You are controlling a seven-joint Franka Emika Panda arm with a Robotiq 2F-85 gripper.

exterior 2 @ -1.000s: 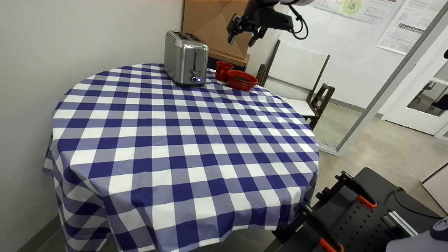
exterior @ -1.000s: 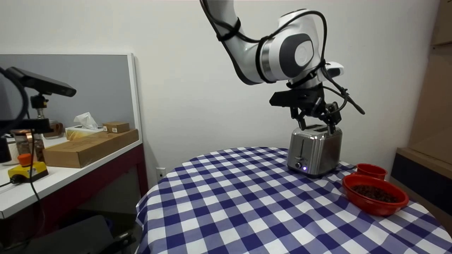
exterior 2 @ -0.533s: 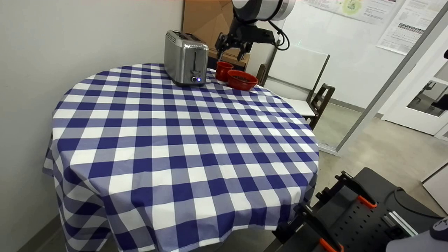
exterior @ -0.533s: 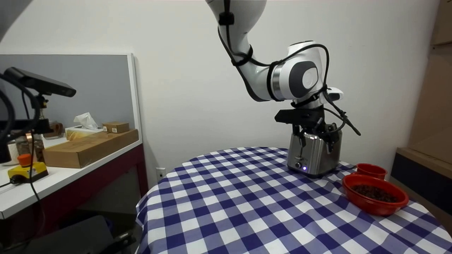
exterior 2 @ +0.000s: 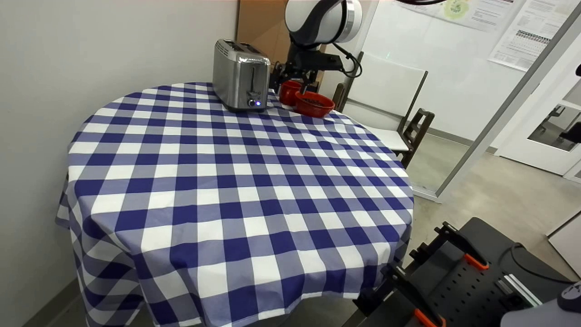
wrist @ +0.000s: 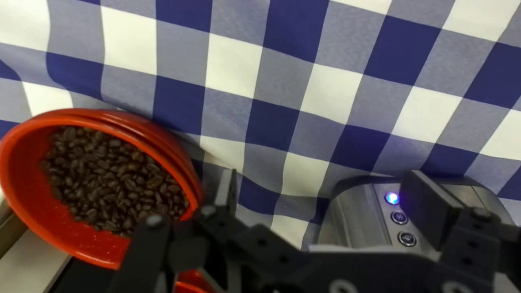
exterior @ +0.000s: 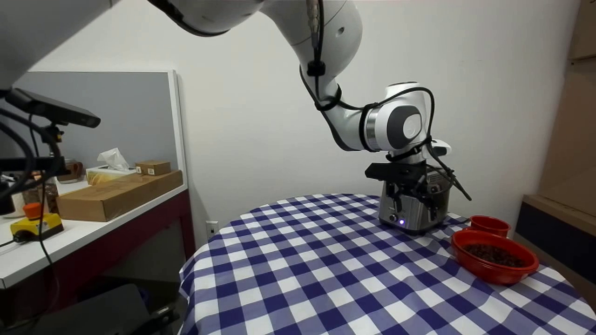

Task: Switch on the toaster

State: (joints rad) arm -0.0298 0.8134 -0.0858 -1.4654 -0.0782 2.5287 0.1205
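Toaster (wrist: 351,223): shown at lower right of the wrist view, its blue light (wrist: 392,198) lit.
Gripper (wrist: 323,193): fingers (wrist: 423,213) set wide apart, nothing held; the toaster's front is partly covered by one finger, though contact cannot be judged.
Red bowl (wrist: 22,183): seen at lower left, brown beans (wrist: 114,179) contained.

Three cams, one checked tablecloth (exterior 2: 240,172), with the toaster (exterior 2: 240,75) and red bowl (wrist: 24,175) in all of them

In an exterior view it's a flattish look across at the wall (exterior: 256,116); in an exterior view it's steeper, from beyond the near edge, with a chair (exterior 2: 388,88) far right. Wrist cam's tight in, looking down, toaster near right, red bowl near left.
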